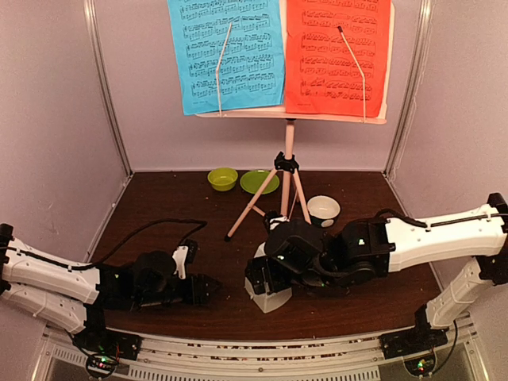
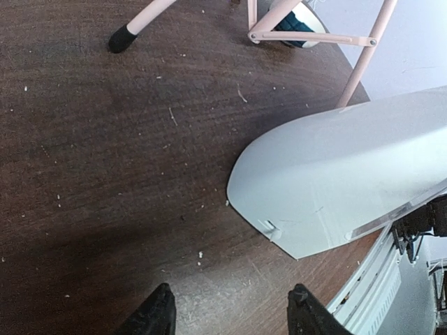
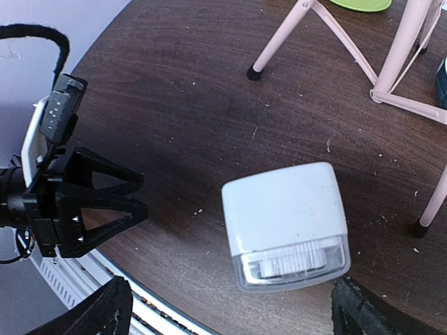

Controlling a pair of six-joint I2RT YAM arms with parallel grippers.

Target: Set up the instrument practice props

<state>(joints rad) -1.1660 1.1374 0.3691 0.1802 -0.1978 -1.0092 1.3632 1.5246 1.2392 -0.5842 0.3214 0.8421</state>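
The white metronome (image 3: 283, 223) sits on the table (image 1: 159, 206) near the middle of its near edge. The right gripper (image 3: 230, 314) hovers directly above it, fully released, fingers spread wide and not touching it. The left gripper (image 2: 230, 317) is low over the table just left of the metronome, released, with nothing between its fingers. The pink music stand (image 1: 290, 143) is toward the far edge, carrying the blue page (image 1: 226, 51) left and the red page (image 1: 337, 51) right.
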